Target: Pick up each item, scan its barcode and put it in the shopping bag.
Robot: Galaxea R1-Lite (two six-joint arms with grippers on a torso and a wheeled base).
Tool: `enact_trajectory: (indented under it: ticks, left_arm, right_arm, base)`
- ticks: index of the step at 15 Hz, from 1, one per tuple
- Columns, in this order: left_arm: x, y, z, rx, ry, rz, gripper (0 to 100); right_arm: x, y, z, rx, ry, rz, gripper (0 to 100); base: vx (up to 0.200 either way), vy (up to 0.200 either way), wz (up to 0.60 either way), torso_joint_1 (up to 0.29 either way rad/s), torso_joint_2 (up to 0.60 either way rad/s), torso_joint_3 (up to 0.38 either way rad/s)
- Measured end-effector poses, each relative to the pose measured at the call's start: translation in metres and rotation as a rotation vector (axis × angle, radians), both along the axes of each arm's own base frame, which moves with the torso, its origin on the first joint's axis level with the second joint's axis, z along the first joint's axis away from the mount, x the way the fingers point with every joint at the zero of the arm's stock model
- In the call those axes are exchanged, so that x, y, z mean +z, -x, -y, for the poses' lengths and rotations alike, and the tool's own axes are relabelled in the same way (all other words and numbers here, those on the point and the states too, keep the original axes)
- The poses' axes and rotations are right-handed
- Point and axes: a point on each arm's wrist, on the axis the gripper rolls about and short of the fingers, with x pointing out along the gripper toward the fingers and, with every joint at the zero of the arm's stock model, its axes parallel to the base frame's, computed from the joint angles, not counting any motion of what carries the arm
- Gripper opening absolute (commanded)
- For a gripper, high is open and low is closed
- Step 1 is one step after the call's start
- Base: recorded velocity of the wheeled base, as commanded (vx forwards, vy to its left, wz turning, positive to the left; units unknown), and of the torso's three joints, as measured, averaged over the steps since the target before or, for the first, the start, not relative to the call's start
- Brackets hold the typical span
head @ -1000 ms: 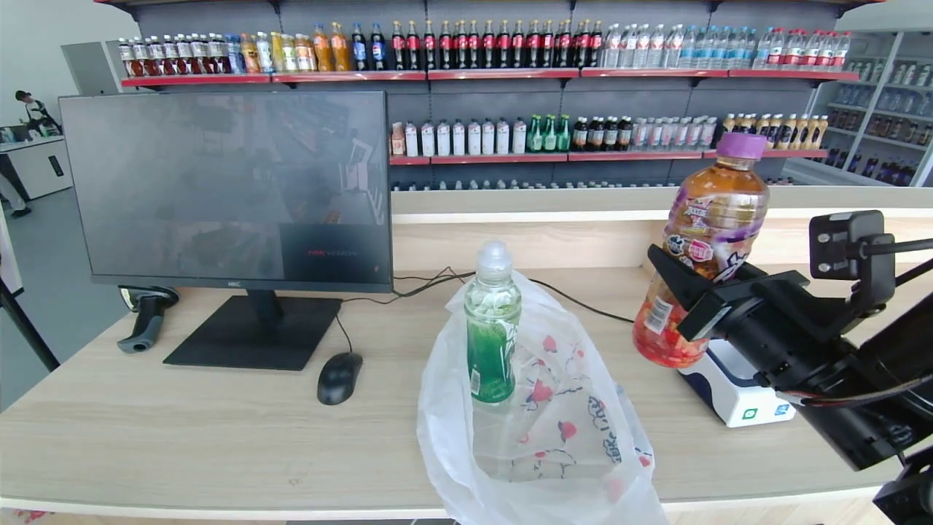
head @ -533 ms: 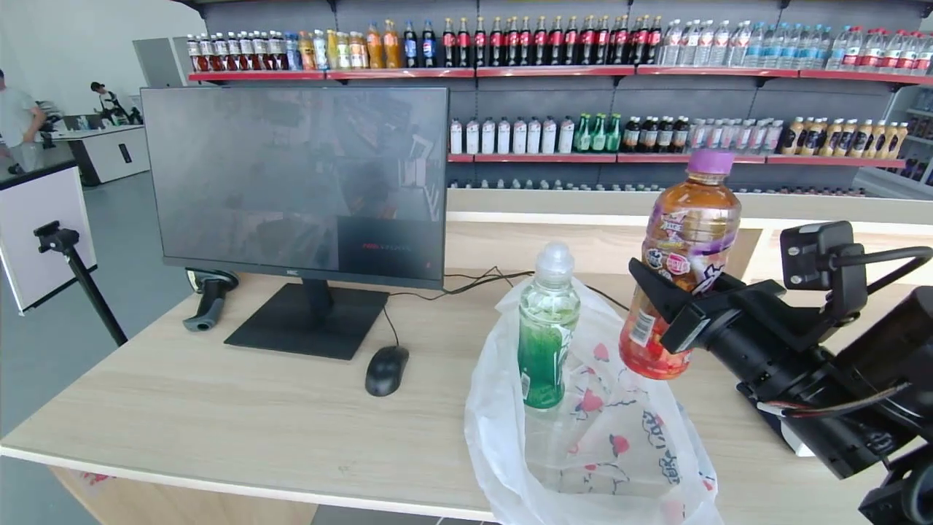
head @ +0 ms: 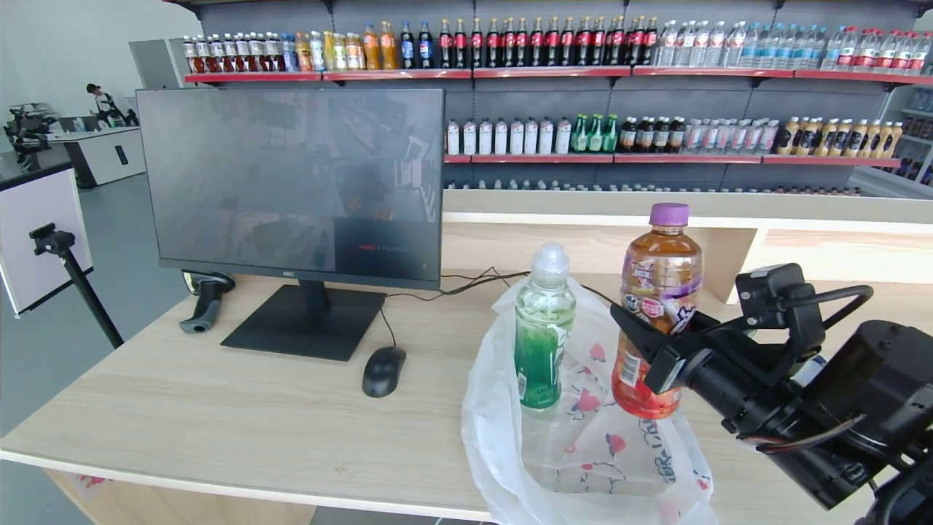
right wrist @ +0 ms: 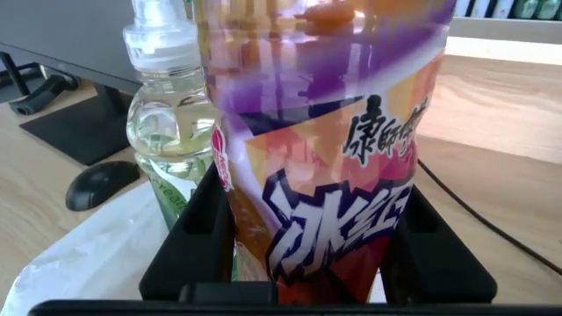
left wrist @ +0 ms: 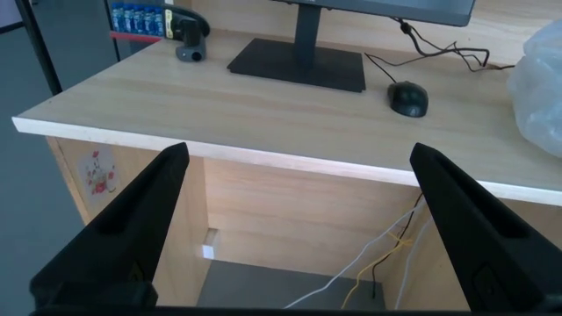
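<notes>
The orange bottle (head: 660,313) hangs upright, with a slight lean, above the mouth of the bag (head: 583,452) and just beside the green bottle (head: 543,335), on that bottle's right. The right pincer (head: 652,346) is clamped on the orange bottle's lower half, one finger on each side of the label, the cap free above. The green bottle stands upright inside the bag, and the thin film is gathered loosely around its base. From the head view the orange bottle's base appears level with the bag's rim; whether it is already inside the opening cannot be settled from this angle. The step in hand is judged to be the placement into the bag. For a clean placement, lower the bottle vertically into the free space on the right of the green bottle, leaving a gap so that the finger nearest it does not knock it over. Release only when the base rests on the surface (head: 219,430) through the film, since the film gives no support of its own. Withdraw upward and to the right, clear of the rim. The left pincer (left wrist: 299,158) has its fingers spread wide with nothing between them, low in front of the surface's front edge, well apart from the bag. A mouse (head: 383,370) lies to the bag's left.
</notes>
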Motion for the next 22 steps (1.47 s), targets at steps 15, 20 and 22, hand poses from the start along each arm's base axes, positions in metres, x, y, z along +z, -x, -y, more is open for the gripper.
enact_trajectory:
  ticks: [15, 20, 22]
  left_arm:
    - [0.000, 0.000, 0.000, 0.001, 0.001, 0.000, 100]
    - [0.000, 0.000, 0.000, 0.000, 0.001, 0.000, 100]
    - [0.000, 0.000, 0.000, 0.001, 0.001, 0.000, 100]
  right_arm:
    - [-0.017, 0.013, -0.044, 0.169, 0.008, -0.062, 0]
    - [-0.032, 0.014, -0.042, 0.167, 0.031, -0.125, 0]
    - [-0.035, 0.014, -0.042, 0.165, 0.040, -0.137, 0]
  base:
    - [0.000, 0.000, 0.00, 0.000, 0.00, 0.000]
    - [0.000, 0.000, 0.00, 0.000, 0.00, 0.000]
    - [0.000, 0.000, 0.00, 0.000, 0.00, 0.000]
